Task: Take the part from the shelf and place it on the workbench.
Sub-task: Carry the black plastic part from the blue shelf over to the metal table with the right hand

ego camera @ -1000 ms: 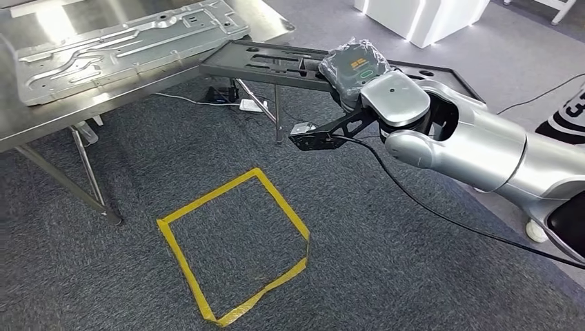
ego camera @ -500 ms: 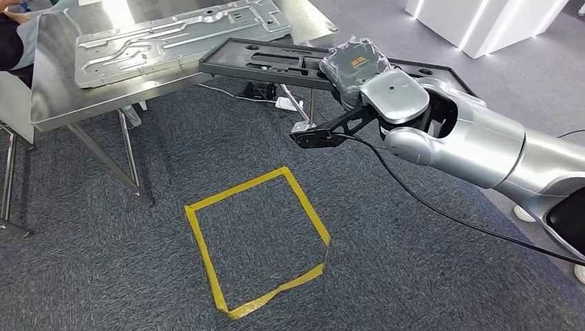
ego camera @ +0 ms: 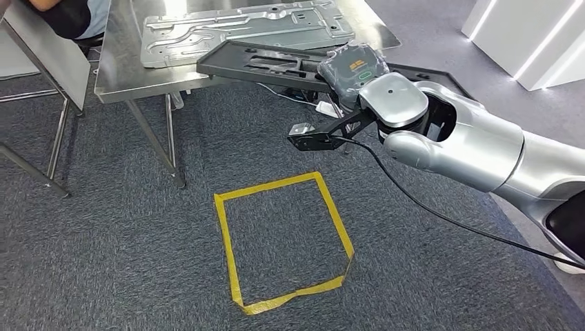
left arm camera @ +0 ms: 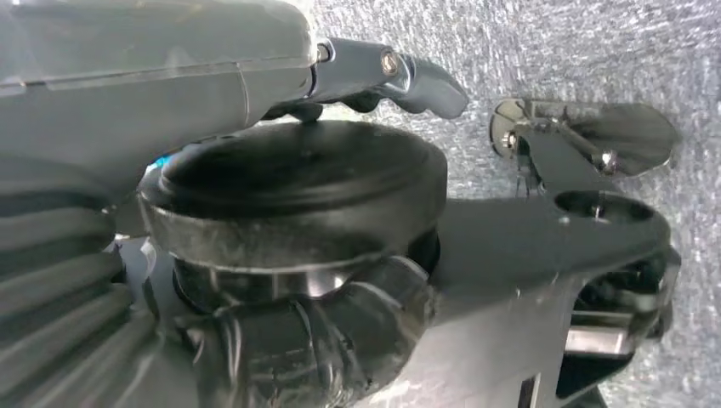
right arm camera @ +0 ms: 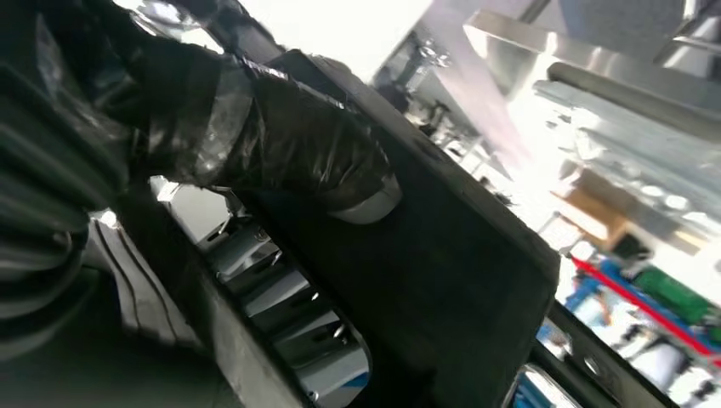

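Observation:
The part is a long flat black frame with cut-outs, held level above the carpet. My right hand, wrapped in clear plastic, grips its near edge, and its far end overlaps the front edge of the steel workbench. In the right wrist view dark fingers press on the black part. My left hand hangs over the carpet, its thumb apart from the darker fingers, with nothing visibly held.
A silver stamped metal panel lies on the workbench. A person sits at the far left behind a second table. A yellow tape square marks the carpet. A white block stands at the far right.
The camera has turned, so the workbench, tape square and carpet have slid to the right in the picture. The part stays in my right hand at the same spot.

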Available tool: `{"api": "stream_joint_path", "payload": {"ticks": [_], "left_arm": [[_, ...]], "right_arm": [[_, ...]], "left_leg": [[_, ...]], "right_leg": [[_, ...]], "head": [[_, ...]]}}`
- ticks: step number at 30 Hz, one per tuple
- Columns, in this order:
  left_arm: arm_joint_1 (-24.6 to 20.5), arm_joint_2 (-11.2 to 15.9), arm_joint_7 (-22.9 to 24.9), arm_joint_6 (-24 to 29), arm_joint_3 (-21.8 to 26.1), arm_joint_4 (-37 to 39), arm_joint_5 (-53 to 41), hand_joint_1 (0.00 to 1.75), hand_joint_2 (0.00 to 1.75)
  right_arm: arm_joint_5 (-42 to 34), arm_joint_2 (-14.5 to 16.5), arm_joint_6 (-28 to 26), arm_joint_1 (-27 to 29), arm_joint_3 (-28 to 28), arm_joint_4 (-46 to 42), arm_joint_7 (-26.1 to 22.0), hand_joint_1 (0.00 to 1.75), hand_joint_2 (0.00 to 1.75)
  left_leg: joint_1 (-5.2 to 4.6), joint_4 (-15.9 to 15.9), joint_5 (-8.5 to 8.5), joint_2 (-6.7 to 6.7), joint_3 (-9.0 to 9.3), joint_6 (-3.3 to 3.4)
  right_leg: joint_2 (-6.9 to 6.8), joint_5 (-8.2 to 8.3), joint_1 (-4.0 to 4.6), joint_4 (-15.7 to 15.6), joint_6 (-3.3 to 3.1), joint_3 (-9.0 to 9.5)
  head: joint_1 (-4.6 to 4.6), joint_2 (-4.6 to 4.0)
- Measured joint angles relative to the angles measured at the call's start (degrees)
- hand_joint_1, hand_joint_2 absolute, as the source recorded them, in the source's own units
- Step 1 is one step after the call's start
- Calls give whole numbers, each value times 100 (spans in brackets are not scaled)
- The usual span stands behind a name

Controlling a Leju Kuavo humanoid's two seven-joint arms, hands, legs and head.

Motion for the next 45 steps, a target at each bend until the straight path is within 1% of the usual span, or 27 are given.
{"api": "stream_joint_path", "payload": {"ticks": [1, 2, 3, 4, 6, 9, 12, 14, 15, 16, 17, 18, 20, 22, 25, 27, 29, 30, 31, 32, 33, 35, 37, 39, 41, 44, 45], "left_arm": [[3, -12, -8, -27, -3, 2, -18, 0, 175], [4, -16, -10, -33, -3, 3, -21, 0, 175], [6, -17, -11, -39, -3, 5, -23, 0, 175], [10, -19, -13, -42, -4, 8, -26, 0, 175], [16, -15, -16, -49, -4, 15, -28, 0, 175], [23, -14, -20, -58, -4, 21, -28, 0, 175], [24, -17, -20, -60, -4, 22, -28, 0, 175], [23, -16, -21, -59, -4, 23, -29, 0, 175], [16, -14, -18, -56, -4, 27, -27, 0, 175], [10, -13, -2, -50, -4, 31, -23, 0, 175], [6, -11, 23, -38, -5, 37, -19, 0, 175], [7, -8, 54, -24, -5, 44, -12, 0, 175], [23, -3, 103, 0, -6, 56, 3, 0, 175], [30, 0, 149, 25, -6, 63, 16, 0, 175], [15, -3, 294, 122, -7, 65, 12, 0, 175], [4, -8, 368, 156, -8, 64, 1, 0, 175], [-1, -8, 397, 159, -10, 64, -10, 0, 175], [-1, -9, 402, 159, -12, 64, -16, 0, 175], [-3, -10, 403, 162, -16, 64, -23, 0, 175], [-4, -13, 400, 167, -20, 64, -33, 0, 175], [-6, -15, 390, 177, -23, 63, -43, 0, 175], [-11, -18, 361, 204, -30, 63, -55, 0, 175], [-13, -19, 345, 217, -44, 63, -58, 0, 175], [-15, -16, 353, 213, -58, 63, -62, 0, 175], [-16, -12, 379, 209, -85, 64, -65, 0, 175], [-26, -10, 435, 210, -139, 65, -66, 0, 175], [-34, -9, 448, 211, -147, 64, -67, 0, 175]], "right_arm": [[-7, 20, 22, -2, 2, 1, 1, 175, 175], [-12, 44, 45, -9, 3, 1, 1, 175, 175], [-18, 64, 63, -15, 4, 2, 1, 175, 175], [-24, 82, 74, -19, 5, 4, 1, 175, 175], [-31, 120, 79, -23, 7, 7, 0, 175, 175], [-34, 162, 84, -26, 7, 10, 0, 175, 175], [-34, 165, 88, -27, 7, 12, 0, 175, 175], [-47, 169, 133, -42, 7, 17, 1, 175, 175], [-121, 194, 177, -101, 11, 26, 10, 175, 175], [-205, 223, 219, -183, 15, 33, 22, 175, 175], [-296, 254, 245, -286, 20, 39, 36, 175, 175], [-384, 283, 262, -411, 24, 44, 50, 175, 175], [-430, 292, 267, -607, 24, 45, 62, 175, 175], [-462, 291, 276, -743, 25, 47, 67, 175, 175], [-505, 289, 275, -834, 28, 49, 69, 175, 175], [-515, 288, 265, -889, 43, 49, 70, 175, 175], [-525, 287, 252, -905, 89, 52, 69, 175, 175], [-528, 288, 244, -895, 116, 58, 67, 175, 175], [-531, 289, 237, -885, 142, 68, 65, 175, 175], [-531, 289, 228, -879, 158, 80, 62, 175, 175], [-531, 290, 219, -879, 166, 92, 59, 175, 175], [-527, 296, 195, -886, 173, 110, 55, 175, 175], [-523, 307, 172, -885, 196, 123, 53, 175, 175], [-521, 316, 164, -883, 219, 135, 52, 175, 175], [-517, 333, 157, -887, 227, 155, 52, 175, 175], [-512, 371, 144, -884, 257, 192, 51, 175, 175], [-511, 384, 140, -871, 273, 202, 50, 175, 175]], "left_leg": [[-3, 25, -28, -30, 4, -17], [-14, 63, -55, -53, -4, -40], [-25, 86, -74, -71, -17, -65], [-33, 95, -82, -83, -32, -89], [-45, 85, -87, -91, -43, -130], [-66, 215, -205, -2, -81, -217], [-67, 288, -255, 34, -103, -239], [-50, 522, -380, 66, -209, -265], [-25, 824, -451, 92, -371, -299], [1, 1012, -451, 115, -483, -329], [23, 1008, -349, 130, -507, -347], [41, 831, -187, 145, -456, -352], [23, 231, 20, 168, -163, -307], [-7, 67, 0, 172, -71, -253], [21, -47, 23, 161, 1, -145], [37, -106, 36, 164, 53, -74], [28, -107, 22, 164, 62, -27], [23, -101, 13, 158, 65, -18], [19, -90, 3, 147, 66, -14], [16, -70, -11, 131, 67, -17], [15, -43, -32, 115, 67, -30], [-6, 27, -80, 90, 42, -77], [-19, 53, -96, 83, 23, -129], [-20, 53, -107, 88, 27, -179], [-18, 273, -257, 112, -58, -253], [46, 1230, -678, 143, -521, -354], [67, 1459, -719, 150, -652, -375]], "right_leg": [[11, 202, 4, -370, -18, 144], [27, 335, 11, -704, -33, 284], [43, 400, 14, -920, -47, 379], [58, 392, 23, -1007, -62, 418], [53, 392, 8, -1043, -103, 441], [20, 402, -48, -1100, -164, 503], [14, 400, -51, -1108, -178, 515], [6, 395, -51, -1112, -191, 525], [-4, 379, -53, -1109, -198, 542], [-12, 358, -57, -1106, -198, 564], [-17, 334, -61, -1101, -190, 591], [-24, 306, -66, -1098, -174, 622], [-27, 277, -50, -1101, -126, 648], [-31, 279, -34, -1129, -70, 652], [-30, 213, -33, -1087, 14, 647], [-12, -39, -33, -600, 35, 413], [-2, -306, -22, 146, 48, 6], [0, -326, -19, 361, 53, -136], [-1, -243, -19, 375, 51, -183], [-1, -64, -18, 154, 42, -111], [0, 154, -16, -222, 26, 49], [3, 402, 10, -884, -18, 365], [6, 412, 40, -1076, -59, 460], [1, 434, 15, -1112, -106, 476], [-18, 445, -30, -1160, -165, 525], [-34, 432, -45, -1174, -214, 562], [-34, 425, -47, -1173, -216, 568]], "head": [[-1, 0], [-2, 0], [-5, 0], [-7, 1], [-10, 1], [-25, 1], [-42, 0], [-52, 0], [-57, 0], [-60, 0], [-58, 0], [-60, 0], [-57, 0], [-54, 0], [-45, 0], [-36, 0], [-30, 0], [-28, 0], [-28, 0], [-27, 0], [-27, 0], [-29, 0], [-30, 0], [-24, 0], [-30, 0], [-38, 0], [-39, 0]]}}
